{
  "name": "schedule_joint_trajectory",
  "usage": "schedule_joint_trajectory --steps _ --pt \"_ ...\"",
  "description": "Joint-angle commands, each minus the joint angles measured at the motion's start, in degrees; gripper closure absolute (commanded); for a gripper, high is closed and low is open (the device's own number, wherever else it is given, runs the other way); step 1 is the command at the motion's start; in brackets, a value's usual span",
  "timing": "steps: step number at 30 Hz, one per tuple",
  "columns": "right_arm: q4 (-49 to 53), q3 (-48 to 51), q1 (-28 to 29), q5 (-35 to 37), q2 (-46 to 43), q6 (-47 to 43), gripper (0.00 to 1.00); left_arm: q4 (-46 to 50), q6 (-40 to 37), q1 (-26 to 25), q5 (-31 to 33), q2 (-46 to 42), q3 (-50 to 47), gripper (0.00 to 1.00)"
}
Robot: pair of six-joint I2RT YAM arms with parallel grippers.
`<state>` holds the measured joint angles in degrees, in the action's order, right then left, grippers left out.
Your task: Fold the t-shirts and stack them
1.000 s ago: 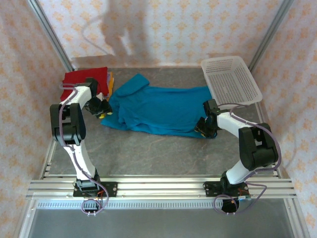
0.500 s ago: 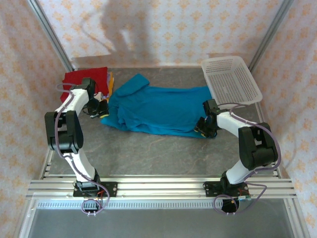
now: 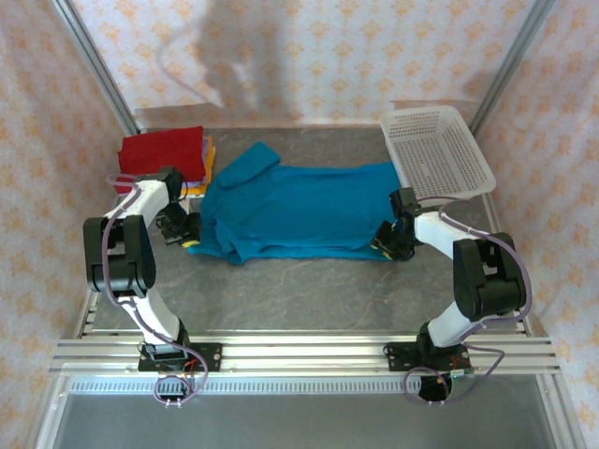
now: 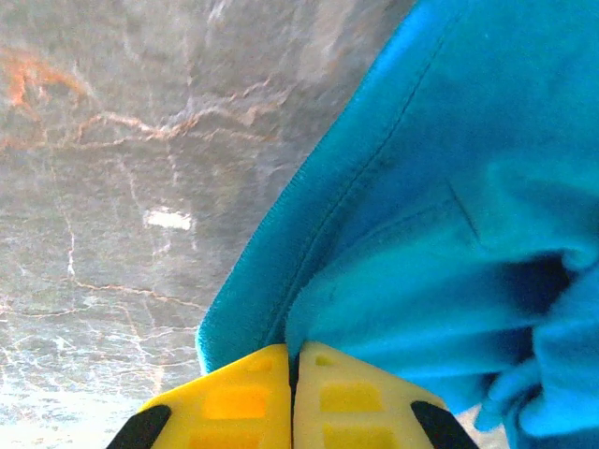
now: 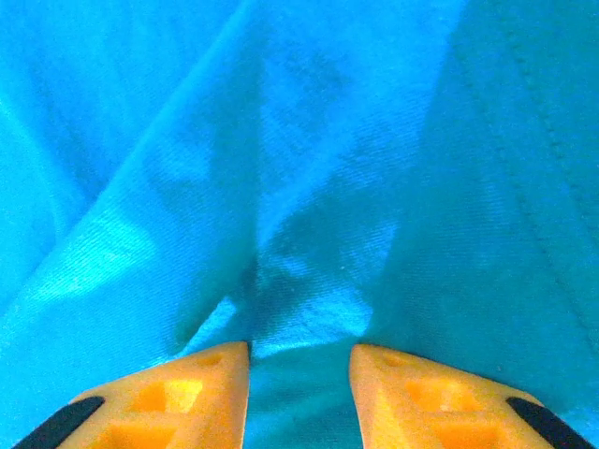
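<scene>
Since both arms are at the cloth, the step in hand is judged to be the first fold of the teal shirt (image 3: pixel 299 210). It lies spread flat on the table (image 3: pixel 309 290), one end just beside the basket (image 3: pixel 438 154) and the other reaching well away from it. The folded stack (image 3: pixel 164 150) sits beyond that far end, well apart from the basket.

Left gripper (image 4: pixel 293 351): at the shirt end farthest from the basket, fingers pressed together on a seamed edge, with very little cloth between the pads.

Right gripper (image 5: pixel 299 351): just in front of the basket, fingers part-closed with bunched cloth in the gap. The creases run into that gap, but the fingers have not closed on the cloth yet.

Risks:
- The left hold is shallow, so the edge could slip out under any pull.
- Uneven lifting by the two arms would skew the fold.
- A high swing on the right could catch the basket rim.
</scene>
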<state>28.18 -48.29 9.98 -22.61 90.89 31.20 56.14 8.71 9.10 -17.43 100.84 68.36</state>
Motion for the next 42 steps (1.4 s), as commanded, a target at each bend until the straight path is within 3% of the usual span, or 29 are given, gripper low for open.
schedule_joint_trajectory --steps 1,7,17,20,22,26,32,35,42 --pt "4.1 2.7 -0.7 2.9 0.5 -1.0 0.64 2.2 0.2 0.0 4.6 2.4 -2.1 0.92" --pt "6.5 4.7 -0.7 2.7 -1.5 -1.0 0.64 3.5 0.2 0.0 8.7 3.1 -3.5 0.92" --pt "8.0 14.8 -0.3 1.5 -13.3 2.5 0.64 6.8 2.6 -0.1 10.5 0.9 -2.8 0.93" --pt "9.2 16.5 -0.3 0.9 -16.5 2.7 0.64 8.6 2.7 -0.1 10.8 0.6 -2.1 0.86" --pt "10.2 16.6 -0.1 -0.2 -18.7 2.3 0.64 9.3 3.0 0.0 10.1 -0.2 -2.0 0.75" --pt "15.3 13.7 0.1 -1.9 -25.3 0.8 0.63 9.9 4.6 -0.2 6.3 -7.3 -2.6 0.61" --pt "20.8 7.1 0.4 -5.1 -29.0 0.0 0.6 5.3 10.5 -4.2 -3.0 -18.6 -5.5 0.58" --pt "17.2 5.5 4.8 -6.7 -28.8 4.3 0.57 0.7 13.2 -5.2 -10.2 -18.7 -9.8 0.61" --pt "-0.2 1.7 23.7 -5.7 -17.4 19.2 0.57 -3.4 14.4 -6.5 -11.4 -18.2 -14.9 0.64"
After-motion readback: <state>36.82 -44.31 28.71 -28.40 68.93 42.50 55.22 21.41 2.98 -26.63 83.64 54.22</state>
